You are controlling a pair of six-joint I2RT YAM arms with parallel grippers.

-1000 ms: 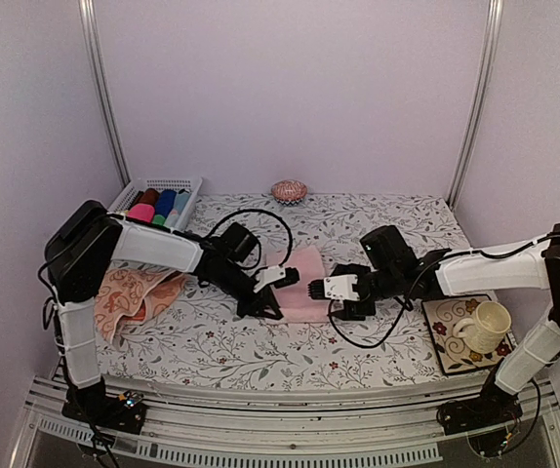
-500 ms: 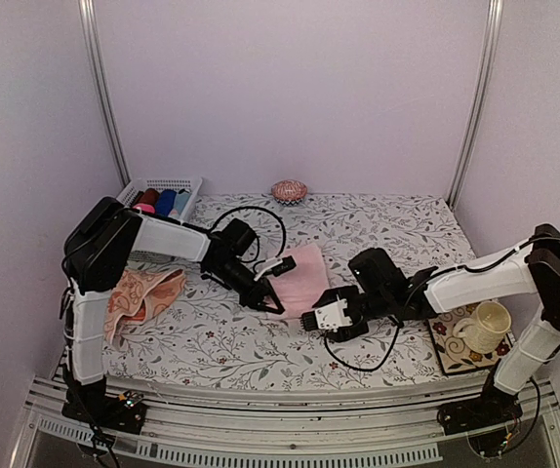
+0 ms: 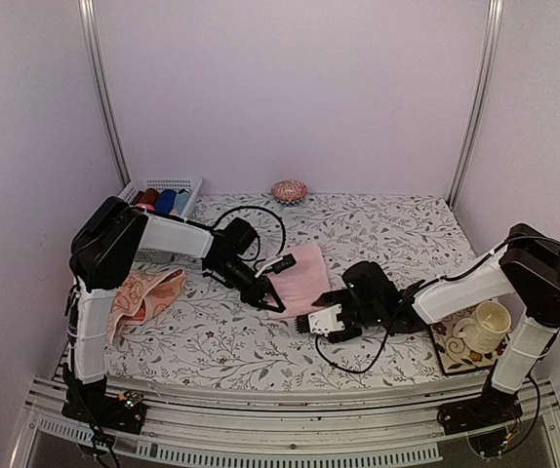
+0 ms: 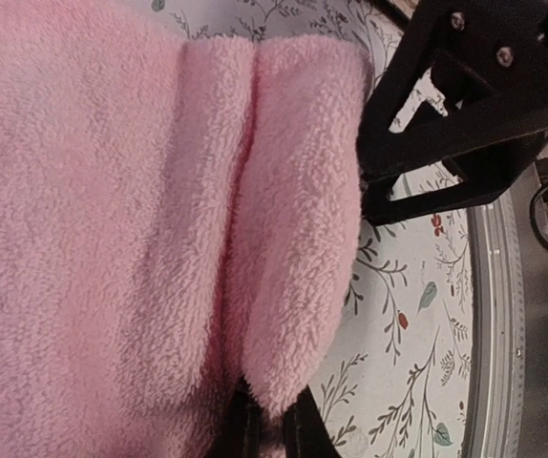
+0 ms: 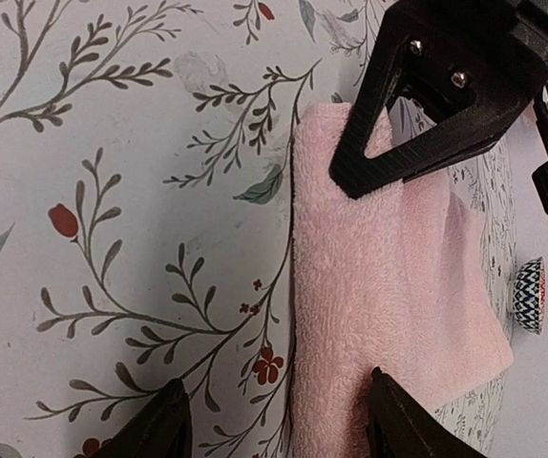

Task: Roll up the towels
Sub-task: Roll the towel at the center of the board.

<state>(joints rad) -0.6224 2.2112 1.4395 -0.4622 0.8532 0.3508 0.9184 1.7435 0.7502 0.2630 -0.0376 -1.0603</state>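
The plain pink towel (image 3: 302,273) lies in the middle of the flowered table. My left gripper (image 3: 266,296) is shut on its near-left edge; the left wrist view shows the pink towel (image 4: 140,219) folded over, with the fold pinched between my fingertips (image 4: 241,431). My right gripper (image 3: 311,325) is open at the towel's near edge. In the right wrist view it (image 5: 279,425) straddles the edge of the pink towel (image 5: 389,277), one finger over cloth, the other over table. The peach patterned towel (image 3: 141,297) lies crumpled at the left.
A white basket (image 3: 184,184) of rolled coloured cloths stands at the back left. A small patterned dome (image 3: 289,190) sits at the back centre. A cream mug (image 3: 490,324) stands on a flowered tile (image 3: 448,341) at the right front.
My right gripper has moved left and toward the near edge, down to the pink towel's front edge. My left gripper stays shut on the towel and has shifted slightly with it.
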